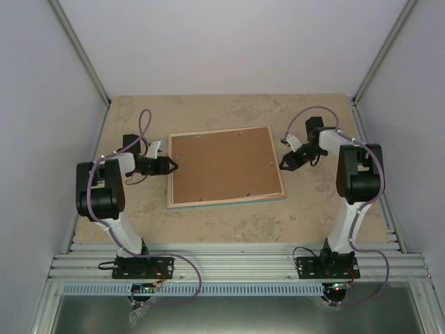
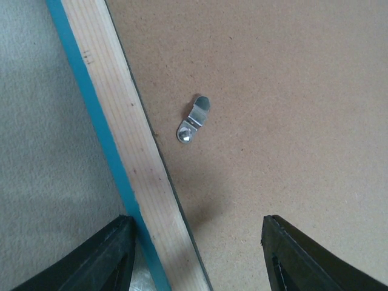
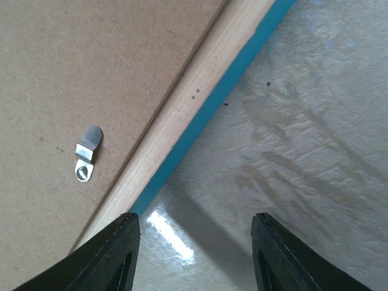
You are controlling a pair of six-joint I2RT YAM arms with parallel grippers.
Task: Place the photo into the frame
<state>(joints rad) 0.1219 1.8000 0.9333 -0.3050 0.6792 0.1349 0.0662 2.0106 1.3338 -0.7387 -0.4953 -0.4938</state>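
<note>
The frame (image 1: pixel 226 201) lies face down near the middle of the table (image 1: pixel 229 226), pale wooden edges up and a turquoise strip showing at its rim. The brown backing panel (image 1: pixel 224 167) sits within it. The photo is in no view; whether it is already under the panel cannot be told. The wrist views show one metal turn clip (image 2: pixel 194 119) near the left rim and another (image 3: pixel 88 153) near the right, both lying on the panel short of the wood, so the back appears unlocked. The left gripper (image 1: pixel 172 166), jaws parted and empty, straddles the left rim. The right gripper (image 1: pixel 283 164), likewise parted and empty, hangs at the right rim. Probable stage: either the panel is about to be lifted out, or only the clips remain to be turned.
</note>
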